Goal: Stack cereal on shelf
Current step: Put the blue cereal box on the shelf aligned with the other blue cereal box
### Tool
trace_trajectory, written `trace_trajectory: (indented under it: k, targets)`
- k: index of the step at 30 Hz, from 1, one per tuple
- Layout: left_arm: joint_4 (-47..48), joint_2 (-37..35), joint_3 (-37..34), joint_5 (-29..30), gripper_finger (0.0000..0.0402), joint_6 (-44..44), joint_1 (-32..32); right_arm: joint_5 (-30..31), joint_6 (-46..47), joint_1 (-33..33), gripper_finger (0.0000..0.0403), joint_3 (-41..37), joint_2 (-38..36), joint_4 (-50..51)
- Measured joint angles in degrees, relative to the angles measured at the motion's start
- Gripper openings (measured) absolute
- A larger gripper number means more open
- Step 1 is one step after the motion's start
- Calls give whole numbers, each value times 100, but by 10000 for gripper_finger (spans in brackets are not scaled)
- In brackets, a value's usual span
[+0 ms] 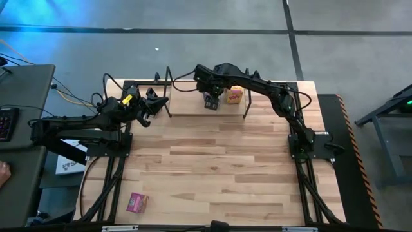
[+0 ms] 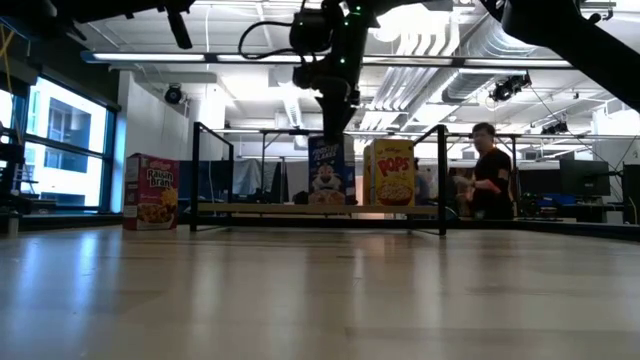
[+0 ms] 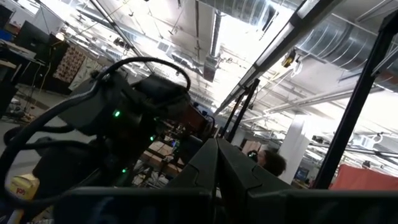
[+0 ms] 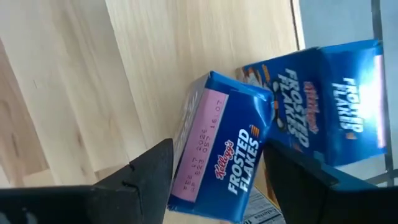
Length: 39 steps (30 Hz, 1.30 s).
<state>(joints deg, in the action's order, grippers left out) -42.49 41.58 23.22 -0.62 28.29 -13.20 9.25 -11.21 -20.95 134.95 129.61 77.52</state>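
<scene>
The shelf (image 1: 190, 108) stands at the table's far edge, and its pale board (image 2: 260, 209) spans two black end frames. A blue cereal box (image 2: 328, 172) stands upright on the board beside a yellow one (image 1: 235, 95) (image 2: 392, 172). My right gripper (image 1: 211, 100) (image 2: 333, 132) comes down over the blue box (image 4: 217, 149) and is still part open around it. A second blue box (image 4: 329, 93) sits just beyond it. A pink box (image 1: 136, 202) (image 2: 150, 192) stands on the table near its near left corner. My left gripper (image 1: 154, 102) hovers shut by the shelf's left end frame, tipped upward. My right gripper is open around the blue box's upper part, just under the pink top flap (image 4: 196, 149). The box is between the two fingers (image 4: 146, 177), one on each narrow side, and they come from above, pointing down. It stands upright with its bottom on the shelf board.
The shelf's black end frames (image 2: 443, 178) rise on either side of the boxes. The wide middle of the table (image 1: 219, 167) lies bare. A person (image 2: 492, 170) stands in the room beyond the table. Black arm rails run along both table sides.
</scene>
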Motion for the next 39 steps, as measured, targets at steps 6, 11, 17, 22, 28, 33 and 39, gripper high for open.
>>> trace_trajectory:
  k: [6, 11, 17, 22, 28, 33, 39]
  targets:
    - [85, -1, 0, 0, 1, 0, 1, 18, -27, -39, 225, 0, -88, 73]
    - [89, -2, 0, 0, 1, -1, -1, 19, 231, -139, 225, -3, -295, 109]
    - [91, -2, 0, 2, 1, -2, 1, -318, 795, -212, 224, -2, -673, 208]
    - [90, 0, 0, 1, 1, -2, 0, -760, 1131, -59, 196, -255, -988, 436]
    - [89, 0, 0, 2, 1, -220, -1, -758, 1943, 295, 81, -1972, -1932, -607]
    - [74, 0, 0, 119, 1, -289, -1, -501, 3927, 716, 12, -4422, -3220, -3233]
    - [60, -2, 0, 262, 1, -51, -2, 690, 6752, 1462, 4, -6636, -3837, -6995]
